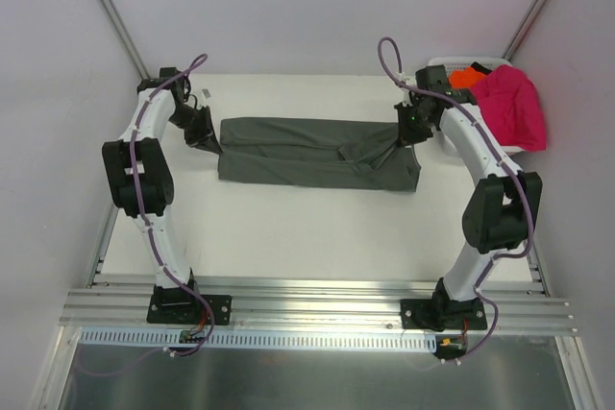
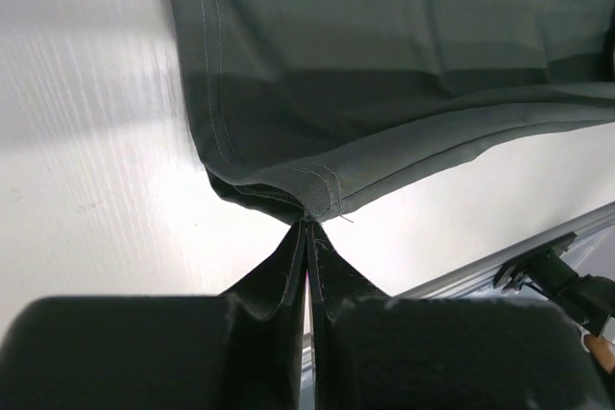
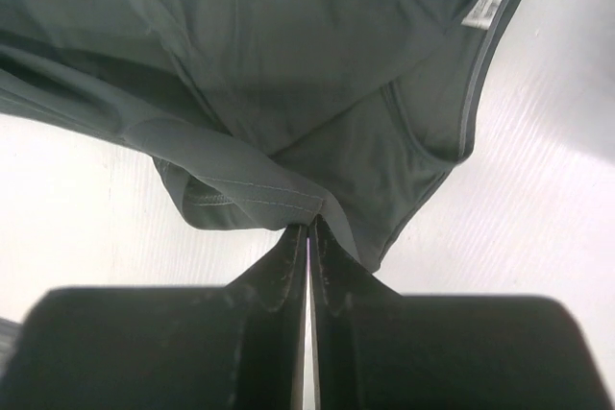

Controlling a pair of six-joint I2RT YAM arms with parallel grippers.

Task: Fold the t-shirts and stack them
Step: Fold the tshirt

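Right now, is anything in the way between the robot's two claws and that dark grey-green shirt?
Nothing visible. The left gripper and right gripper are both shut on the dark grey-green t-shirt, one at each end. The magenta t-shirt and orange t-shirt sit in the white basket at the far right, clear of it.

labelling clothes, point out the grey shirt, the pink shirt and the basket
grey shirt [image 1: 307, 153]: top view, middle of the cloth
pink shirt [image 1: 514, 108]: top view, middle of the heap
basket [image 1: 444, 62]: top view, back rim
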